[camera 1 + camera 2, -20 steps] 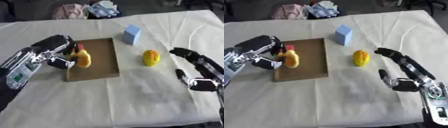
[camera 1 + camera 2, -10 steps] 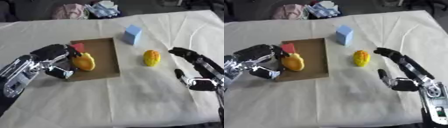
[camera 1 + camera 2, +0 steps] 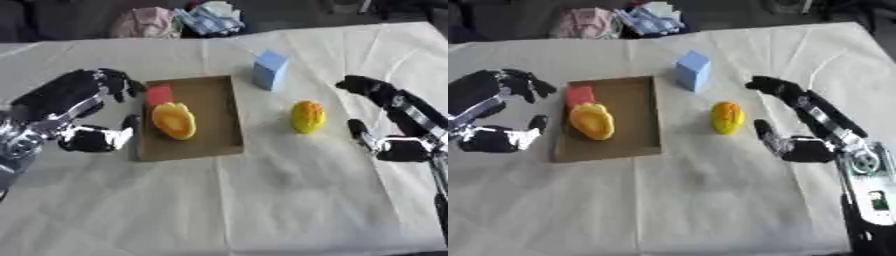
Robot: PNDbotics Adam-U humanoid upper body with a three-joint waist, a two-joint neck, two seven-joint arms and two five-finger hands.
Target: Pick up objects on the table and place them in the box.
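Note:
A flat brown box [image 3: 213,135] lies left of centre on the cloth. Inside it rest a yellow-orange fruit-shaped object [image 3: 174,120] and a small red block [image 3: 159,94] behind it. My left hand [image 3: 74,102] hovers open just left of the box, holding nothing. A second yellow-orange object [image 3: 307,116] lies on the cloth right of the box. A light blue block [image 3: 269,69] stands behind it. My right hand [image 3: 802,120] is open to the right of the yellow object, apart from it.
A cream tablecloth [image 3: 262,200] covers the table. Crumpled pink and blue cloths [image 3: 179,20] lie past the far edge. Wrinkles run across the near part of the cloth.
My left hand has let go of the yellow-orange object, which now lies in the box, and has drawn back to the left. The right hand has moved slightly.

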